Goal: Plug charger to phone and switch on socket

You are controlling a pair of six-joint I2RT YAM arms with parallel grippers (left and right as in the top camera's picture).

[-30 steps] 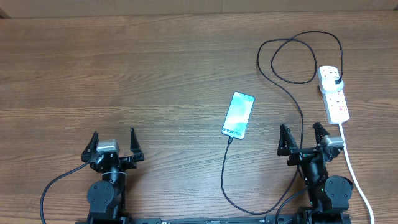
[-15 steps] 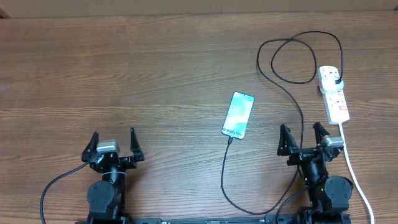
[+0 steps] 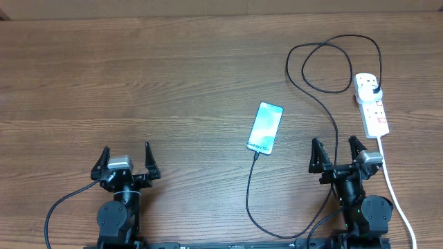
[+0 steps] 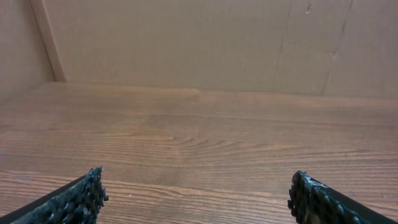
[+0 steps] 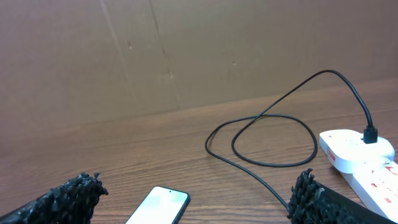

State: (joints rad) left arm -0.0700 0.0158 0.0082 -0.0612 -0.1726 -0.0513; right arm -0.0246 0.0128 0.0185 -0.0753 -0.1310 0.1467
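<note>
The phone (image 3: 264,127) lies flat mid-table, its light blue screen lit; it also shows in the right wrist view as the phone (image 5: 158,205). The charger's thin black cable (image 3: 250,194) meets the phone's near end, curves toward the front edge, then runs back past the right arm, loops at the far right, and ends in a white adapter (image 3: 375,90) sitting in the white socket strip (image 3: 372,105). The cable (image 5: 273,140) and socket (image 5: 364,158) appear in the right wrist view. My left gripper (image 3: 126,160) and right gripper (image 3: 339,153) both stand open and empty near the front edge.
A thick white cord (image 3: 396,197) runs from the socket strip past my right arm to the front right edge. Brown cardboard walls (image 4: 199,43) stand behind the wooden table (image 3: 138,83).
</note>
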